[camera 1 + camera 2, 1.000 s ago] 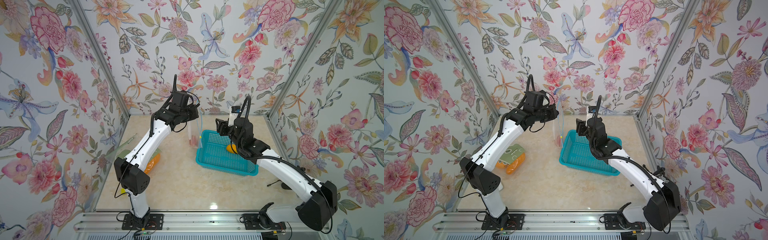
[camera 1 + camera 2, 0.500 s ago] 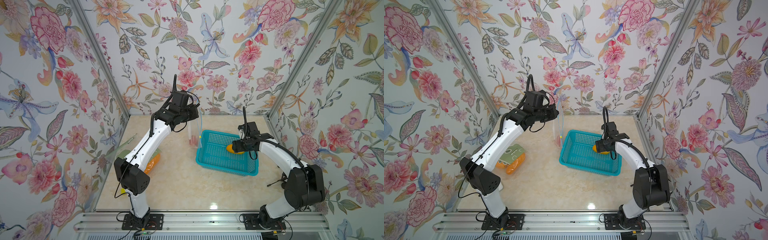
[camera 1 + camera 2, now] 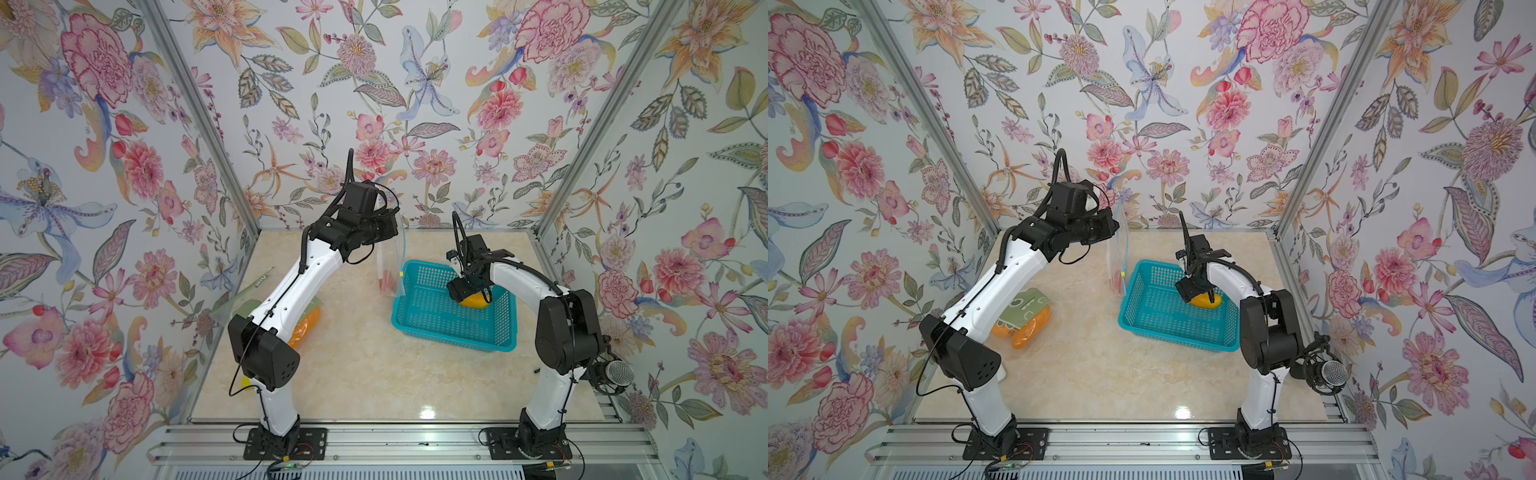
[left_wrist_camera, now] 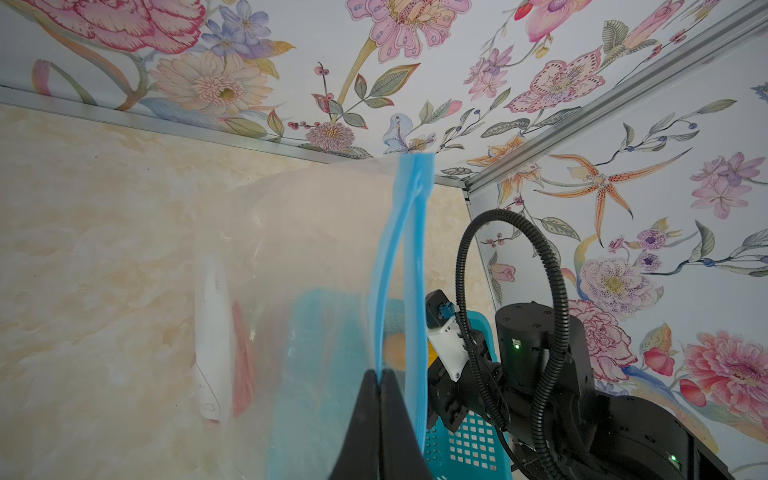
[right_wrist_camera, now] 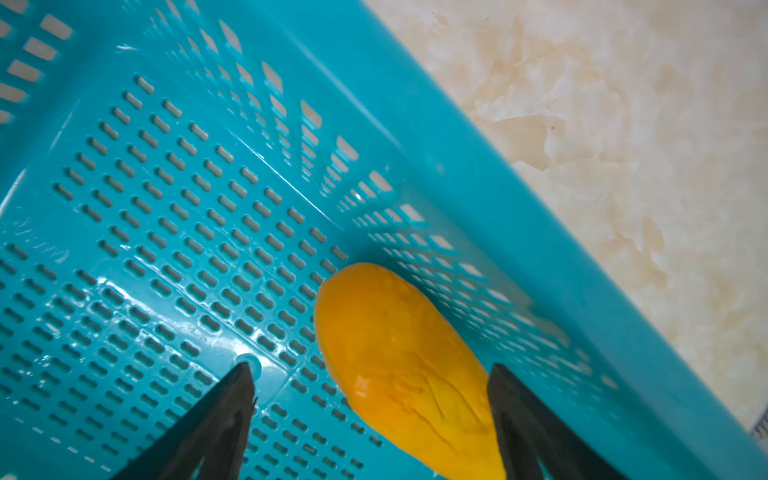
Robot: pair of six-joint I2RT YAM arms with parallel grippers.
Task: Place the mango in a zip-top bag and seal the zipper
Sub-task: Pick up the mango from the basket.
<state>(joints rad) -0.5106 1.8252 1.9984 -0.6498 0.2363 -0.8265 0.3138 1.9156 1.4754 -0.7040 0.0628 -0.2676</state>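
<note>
One mango (image 5: pixel 399 370) lies in the teal basket (image 5: pixel 166 187) between the spread jaws of our right gripper (image 5: pixel 370 368), while our left gripper (image 4: pixel 380 374), clamped, holds the clear zip-top bag (image 4: pixel 311 249) by its blue zipper (image 4: pixel 415 270).

A teal basket (image 3: pixel 449 331) with slotted walls stands on the pale marble table (image 3: pixel 374 374), toward its right half, in both top views. Well apart from it, at the table's left edge, two orange lumps (image 3: pixel 1026 330) lie under a green card (image 3: pixel 1022 309). A microphone (image 3: pixel 1334 375) juts in near the front right corner. Floral wallpaper (image 3: pixel 415 83) covers the three walls, and a metal rail (image 3: pixel 395 441) runs along the front.
</note>
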